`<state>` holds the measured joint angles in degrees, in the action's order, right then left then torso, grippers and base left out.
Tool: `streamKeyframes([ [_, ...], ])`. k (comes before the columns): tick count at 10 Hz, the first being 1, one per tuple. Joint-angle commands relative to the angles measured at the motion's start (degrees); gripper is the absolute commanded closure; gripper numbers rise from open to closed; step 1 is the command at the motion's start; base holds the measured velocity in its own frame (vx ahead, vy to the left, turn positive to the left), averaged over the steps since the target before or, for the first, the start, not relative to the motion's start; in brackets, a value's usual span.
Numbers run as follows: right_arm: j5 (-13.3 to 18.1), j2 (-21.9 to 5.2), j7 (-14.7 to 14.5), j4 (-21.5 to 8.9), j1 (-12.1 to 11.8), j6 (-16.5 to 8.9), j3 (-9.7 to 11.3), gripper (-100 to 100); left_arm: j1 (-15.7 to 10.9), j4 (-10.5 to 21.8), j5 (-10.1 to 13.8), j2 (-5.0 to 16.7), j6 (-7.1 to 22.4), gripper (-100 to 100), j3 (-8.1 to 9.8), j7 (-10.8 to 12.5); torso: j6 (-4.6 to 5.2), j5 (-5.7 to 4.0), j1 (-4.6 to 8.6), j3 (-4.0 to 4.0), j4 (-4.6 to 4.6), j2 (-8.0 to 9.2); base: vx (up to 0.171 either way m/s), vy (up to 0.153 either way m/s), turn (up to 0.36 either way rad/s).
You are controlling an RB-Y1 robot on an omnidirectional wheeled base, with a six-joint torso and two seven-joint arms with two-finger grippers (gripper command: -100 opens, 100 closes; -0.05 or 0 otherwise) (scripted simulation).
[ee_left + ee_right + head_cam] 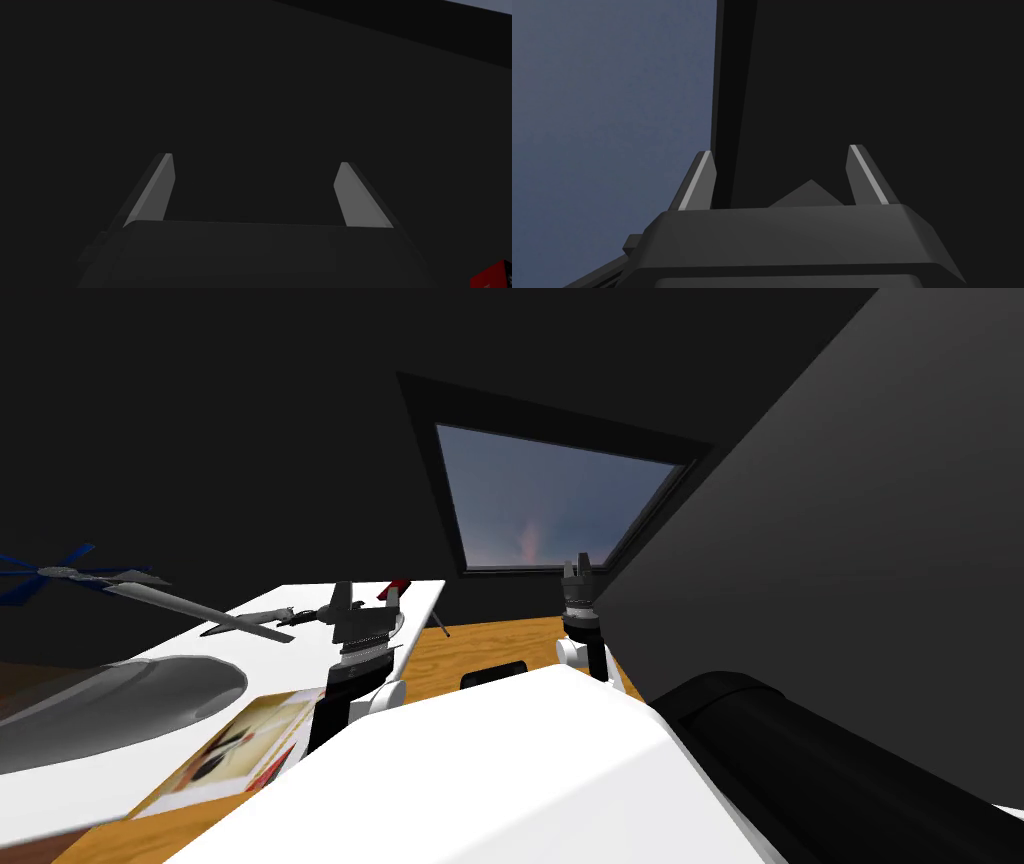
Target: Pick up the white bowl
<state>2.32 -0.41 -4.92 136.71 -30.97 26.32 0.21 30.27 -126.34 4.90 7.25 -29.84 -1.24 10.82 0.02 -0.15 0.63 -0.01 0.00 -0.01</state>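
Smooth rounded grey bowl (115, 708), flat white tabletop (285, 663)

The room is dim, its walls close to black. The one source of light that shows is the window (560, 503), a dull blue-grey with a faint pink streak low down. The table (300, 603) stands out as flat, bright white, and the bowl (130, 703) on it shades from pale grey to dark across its hollow. The floor (480, 646) is a warm orange. Edges are hard and sharp everywhere. The wide lens rolls the head view and splays the walls and window frame. In the wrist views, the left tool (256, 162) has matte grey fingers (152, 195) against near-black, and the right tool (782, 150) has fingers (693, 182) with thin bright edges.
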Motion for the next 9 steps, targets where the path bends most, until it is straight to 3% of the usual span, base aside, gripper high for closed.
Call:
streamKeyframes([
  [1,0.0,0.0,0.0,0.0,0.0,0.0,0.0,0,0.0,0.6,0.8,1.5,2.1,-100,0.62,0.4,0.00,0.00,0.00,0.00,0.00,0.00,0.028,-0.161,-0.113],
  [4,0.0,0.0,0.0,0.0,0.0,0.0,0.0,0,0.2,1.7,2.7,4.6,7.0,-100,2.67,1.5,0.00,0.02,-0.11,-0.02,-0.01,-0.01,0.026,-0.143,-0.167],
  [5,0.0,0.0,0.0,0.0,0.0,0.0,0.0,0,0.2,1.7,2.7,4.6,7.8,-100,2.67,1.5,-0.01,0.03,-0.14,-0.03,-0.01,-0.05,0.034,-0.081,-0.046],
  [9,0.0,0.0,0.0,0.0,0.0,0.0,0.0,0,0.5,3.3,5.2,8.1,14.4,-100,5.33,2.8,-0.03,0.07,-0.35,0.02,0.01,0.05,0.011,-0.077,-0.129],
])
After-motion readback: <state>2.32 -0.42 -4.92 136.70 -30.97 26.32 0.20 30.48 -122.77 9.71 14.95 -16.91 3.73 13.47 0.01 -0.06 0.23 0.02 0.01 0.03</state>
